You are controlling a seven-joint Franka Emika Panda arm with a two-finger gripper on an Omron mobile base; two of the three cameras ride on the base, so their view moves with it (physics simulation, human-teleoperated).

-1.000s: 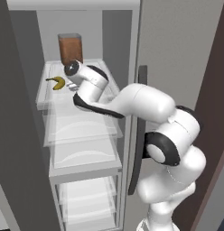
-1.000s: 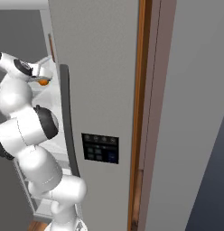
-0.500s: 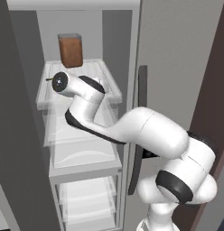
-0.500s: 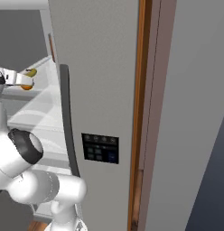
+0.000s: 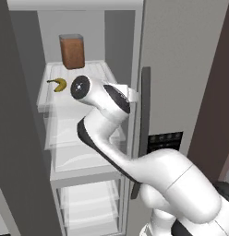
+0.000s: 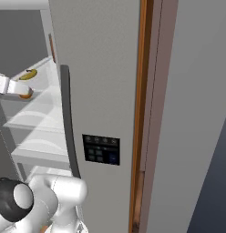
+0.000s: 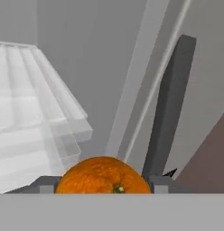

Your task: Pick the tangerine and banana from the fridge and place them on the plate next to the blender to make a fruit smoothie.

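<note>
Tool [image 7: 103,189] clamped on the tangerine [image 7: 103,176], beside the fridge [image 5: 181,69] shelves, banana [image 5: 57,84] on top shelf

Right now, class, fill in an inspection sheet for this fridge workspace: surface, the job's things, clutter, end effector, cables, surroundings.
Surface: white translucent fridge shelves, stacked in the open compartment.
Job's things: banana lies on the top shelf; tangerine sits between the end effector's fingers; fridge has its left door open.
Clutter: brown container upright at the back of the top shelf.
End effector: end effector closed on the tangerine, out in front of the shelves.
Cables: nothing seen.
Surroundings: long dark door handle, black dispenser panel, brown panel beside the fridge.
</note>
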